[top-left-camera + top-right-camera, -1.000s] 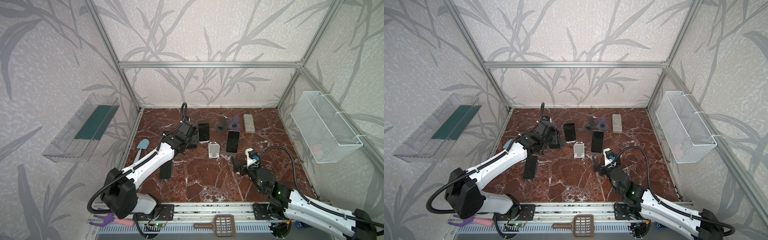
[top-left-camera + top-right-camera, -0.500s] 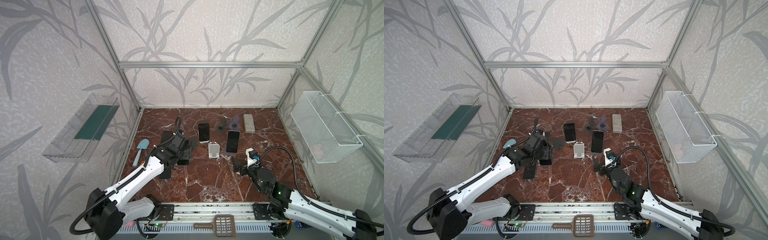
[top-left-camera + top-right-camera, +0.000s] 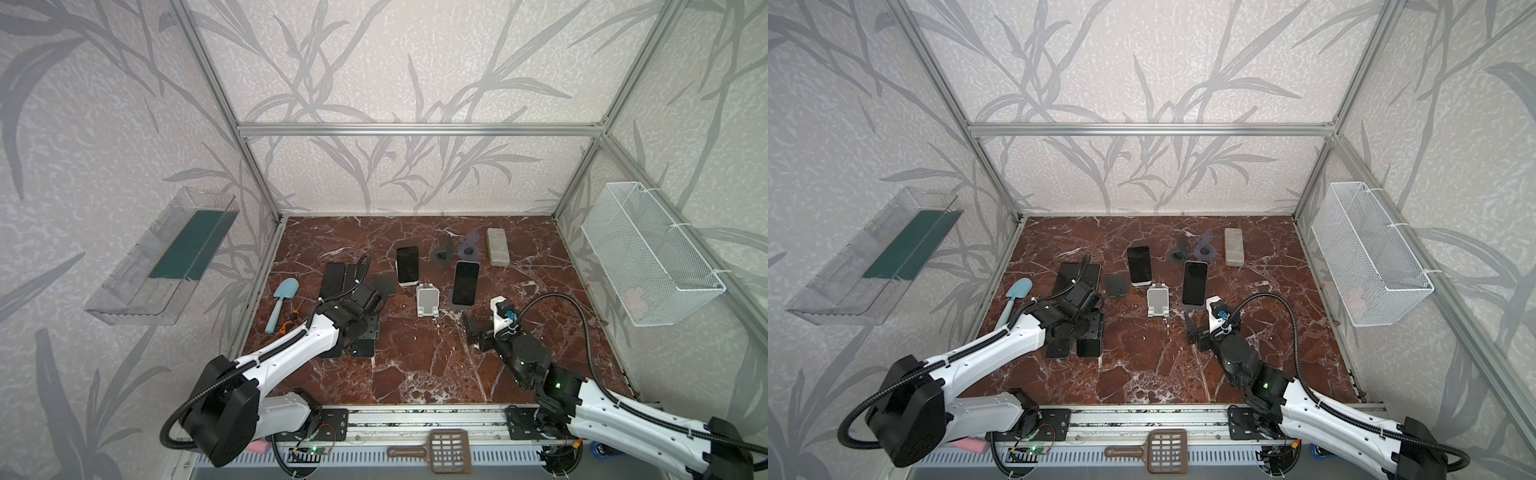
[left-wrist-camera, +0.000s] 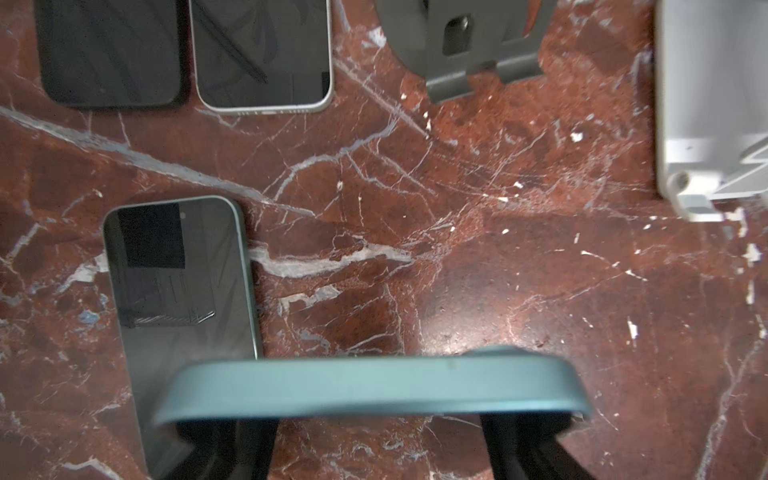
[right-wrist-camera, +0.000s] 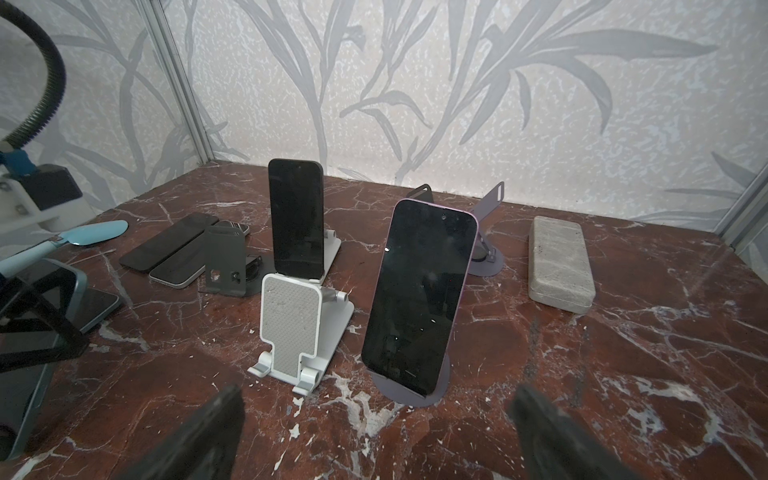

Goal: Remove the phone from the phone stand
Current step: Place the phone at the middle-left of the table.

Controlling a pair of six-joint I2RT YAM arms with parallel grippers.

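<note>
Left hand (image 4: 374,424): we see it clamped on the teal phone (image 4: 370,386).
Teal phone: off every stand, low over the table (image 3: 415,365), partly above a flat phone (image 4: 183,299); we cannot tell whether it touches the table.
Dark grey phone stand (image 4: 465,50): empty, near the held phone.
Right hand (image 5: 376,399): fingers wide apart, nothing between them, facing the purple phone (image 5: 419,295).
Purple phone: leaning on its purple stand (image 5: 440,388), beside an empty white stand (image 5: 291,328).
</note>
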